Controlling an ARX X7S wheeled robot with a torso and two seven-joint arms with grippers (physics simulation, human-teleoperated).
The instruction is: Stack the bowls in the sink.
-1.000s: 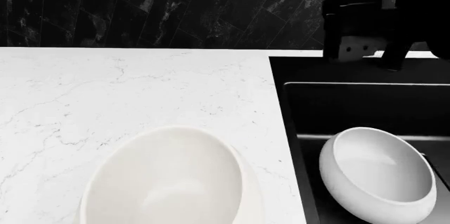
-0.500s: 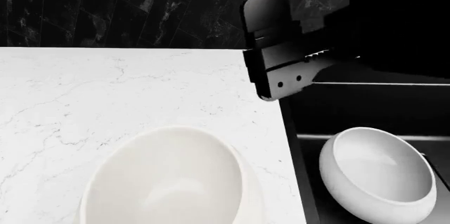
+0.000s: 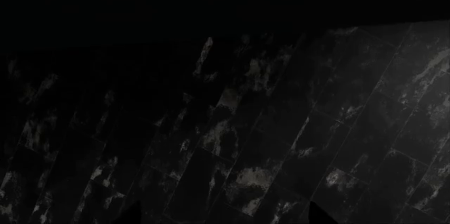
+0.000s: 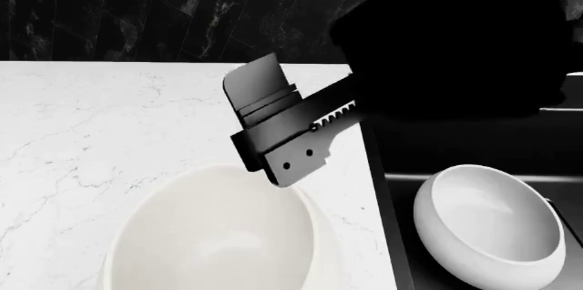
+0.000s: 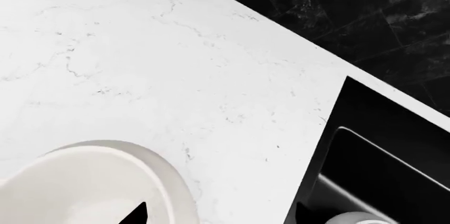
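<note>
Black marble-look wall tiles (image 4: 136, 10) w/ grey veining back a white marble countertop (image 4: 109, 119), faint grey veins across it.

Cream-white bowl (image 4: 214, 235) sits on the countertop at the near edge of the head view, partly cut off by the frame. It's the wider of the 2: glossy, plain, round-bellied, w/ a soft highlight inside. Right wrist view shows the same bowl (image 5: 91, 187) on the marble, its rim thick and smooth.

Sink (image 4: 474, 147) is a matte black basin set into the countertop on the right. The smaller white bowl (image 4: 489, 228) lies inside it, tilted so its opening faces up and toward the right; it's deep, pure white, glossy, w/ shading on the outer wall. Only a sliver of it (image 5: 355, 217) shows in the right wrist view, in the sink (image 5: 365, 176). The 2 bowls are apart, w/ the sink's edge and a strip of marble between them.

Right gripper (image 4: 273, 129) reaches in from the upper right, dark grey, its flat finger w/ a toothed edge hanging just above the cream-white bowl's far rim. Jaws look parted, w/ nothing between them; 2 dark fingertips frame the right wrist view.

Left wrist view shows only dim wall tiles (image 3: 267, 145); can't tell the left gripper's state.
</note>
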